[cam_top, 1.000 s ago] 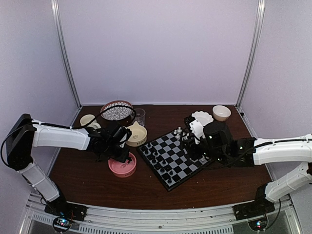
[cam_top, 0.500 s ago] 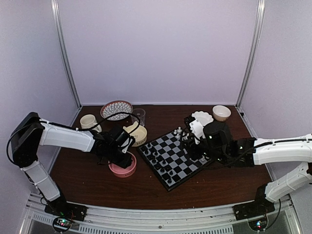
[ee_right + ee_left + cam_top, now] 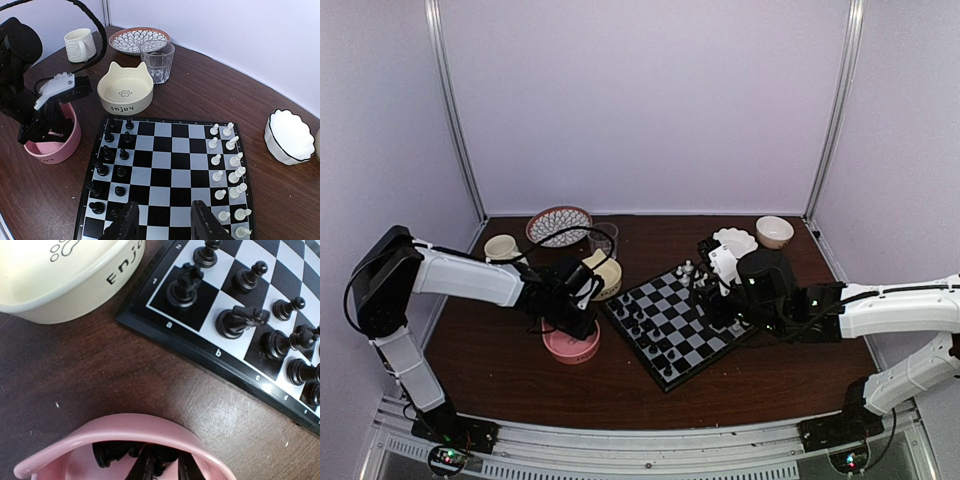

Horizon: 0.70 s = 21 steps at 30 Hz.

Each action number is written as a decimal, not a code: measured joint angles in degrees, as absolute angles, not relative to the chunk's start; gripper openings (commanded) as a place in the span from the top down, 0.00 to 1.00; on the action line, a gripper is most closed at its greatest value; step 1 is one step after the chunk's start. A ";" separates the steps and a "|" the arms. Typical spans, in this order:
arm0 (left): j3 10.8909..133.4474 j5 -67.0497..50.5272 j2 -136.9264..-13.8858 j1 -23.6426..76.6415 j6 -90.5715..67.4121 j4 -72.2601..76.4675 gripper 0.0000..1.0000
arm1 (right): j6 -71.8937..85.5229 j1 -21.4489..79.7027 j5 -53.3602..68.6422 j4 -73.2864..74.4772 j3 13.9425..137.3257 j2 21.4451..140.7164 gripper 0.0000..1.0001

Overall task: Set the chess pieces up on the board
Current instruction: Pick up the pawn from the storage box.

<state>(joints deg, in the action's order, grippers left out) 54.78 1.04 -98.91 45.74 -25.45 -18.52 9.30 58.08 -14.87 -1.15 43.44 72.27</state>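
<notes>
The board (image 3: 675, 320) lies tilted at the table's middle and also shows in the right wrist view (image 3: 170, 165). Black chess pieces (image 3: 107, 152) stand in two rows on its left side, and they show close up in the left wrist view (image 3: 235, 322). More black pieces (image 3: 112, 452) lie in the pink bowl (image 3: 570, 345). My left gripper (image 3: 575, 318) reaches down into that bowl. Its fingers (image 3: 145, 467) stand close together around a black piece. My right gripper (image 3: 715, 300) hovers open and empty over the board's right side (image 3: 165, 220).
White chessmen (image 3: 227, 165) fill the board's right side. A cream cat bowl (image 3: 600, 275) stands just off the board's far left corner. A glass (image 3: 605, 238), a patterned plate (image 3: 560, 225) and a mug (image 3: 502, 247) stand behind it. A white scalloped bowl (image 3: 735, 242) and a tan bowl (image 3: 774, 231) stand at the back right.
My left arm has shifted a little to the right and its elbow has risen, with the gripper staying in the pink bowl. The right arm has not moved.
</notes>
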 measured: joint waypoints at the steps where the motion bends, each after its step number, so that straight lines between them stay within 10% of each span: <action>1: 54.87 1.08 -98.98 45.74 -25.43 -18.52 0.86 | 9.30 58.08 -14.87 -1.13 43.44 72.27 0.62; 21: 44.10 1.48 -76.40 45.74 -29.32 -12.60 0.96 | 9.26 58.11 -10.11 -2.68 42.63 71.64 0.60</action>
